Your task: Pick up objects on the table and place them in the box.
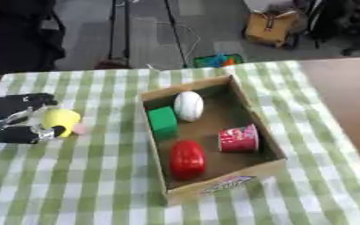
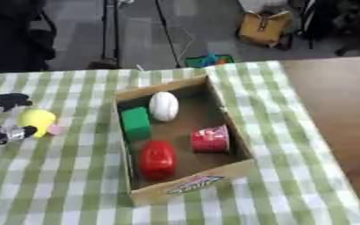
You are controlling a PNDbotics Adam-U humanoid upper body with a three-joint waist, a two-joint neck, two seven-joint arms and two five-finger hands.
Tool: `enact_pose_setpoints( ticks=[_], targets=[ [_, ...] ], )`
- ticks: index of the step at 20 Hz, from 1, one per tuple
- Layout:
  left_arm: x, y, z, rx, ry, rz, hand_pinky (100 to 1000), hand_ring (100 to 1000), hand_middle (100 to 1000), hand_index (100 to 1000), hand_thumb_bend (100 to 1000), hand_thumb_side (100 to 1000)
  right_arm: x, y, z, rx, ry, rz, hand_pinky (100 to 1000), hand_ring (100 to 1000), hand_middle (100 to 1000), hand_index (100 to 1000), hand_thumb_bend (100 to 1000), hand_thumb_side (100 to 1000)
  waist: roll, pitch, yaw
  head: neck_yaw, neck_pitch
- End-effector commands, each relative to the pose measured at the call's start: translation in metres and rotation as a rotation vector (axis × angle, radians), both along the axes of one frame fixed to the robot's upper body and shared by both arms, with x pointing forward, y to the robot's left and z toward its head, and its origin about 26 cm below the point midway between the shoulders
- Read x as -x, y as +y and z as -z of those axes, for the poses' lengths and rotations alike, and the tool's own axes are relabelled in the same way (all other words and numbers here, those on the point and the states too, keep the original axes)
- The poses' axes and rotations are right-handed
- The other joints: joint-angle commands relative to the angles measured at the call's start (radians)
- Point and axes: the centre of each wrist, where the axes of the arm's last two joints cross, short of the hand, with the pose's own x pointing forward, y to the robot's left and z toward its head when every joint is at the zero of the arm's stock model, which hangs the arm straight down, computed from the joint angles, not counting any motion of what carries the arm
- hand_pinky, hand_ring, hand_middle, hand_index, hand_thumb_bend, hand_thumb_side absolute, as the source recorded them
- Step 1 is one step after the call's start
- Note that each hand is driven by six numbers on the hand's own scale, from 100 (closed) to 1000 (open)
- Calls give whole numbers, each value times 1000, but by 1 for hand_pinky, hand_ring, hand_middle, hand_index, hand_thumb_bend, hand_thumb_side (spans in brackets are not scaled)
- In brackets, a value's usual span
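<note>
1. Left eye view: the left hand [image 1: 18, 117] is curling round a yellow object [image 1: 59, 121] on the worktop [image 1: 83, 184], fingers above and thumb below it, apparently gripping it for lifting. Off to the hand's right, the box [image 1: 253, 112] is already holding a white ball [image 1: 189, 106], a green block [image 1: 163, 122], a red object [image 1: 187, 159] and a red cup [image 1: 238, 139].
2. Right eye view: the hand is showing only at the picture's left edge, wrapping the yellow object. The right hand is appearing nowhere.
</note>
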Motion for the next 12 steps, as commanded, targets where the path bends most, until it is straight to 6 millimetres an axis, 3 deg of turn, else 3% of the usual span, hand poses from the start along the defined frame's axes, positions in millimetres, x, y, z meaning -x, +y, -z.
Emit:
enact_pose_setpoints(
  ticks=[1, 12],
  targets=[
    [-2, 4, -13, -17, -11, -12, 1000, 1000, 1000, 1000, 474, 1000, 4, 0, -9, 14, -37, -12, 584, 612, 514, 756, 100, 445, 0, -16, -2, 4, -9],
    [-12, 5, -9, -40, 30, -67, 1000, 1000, 1000, 1000, 519, 1000, 4, 2, -10, 15, -38, -24, 584, 612, 514, 756, 100, 445, 3, -9, -10, 6, -16]
  ],
)
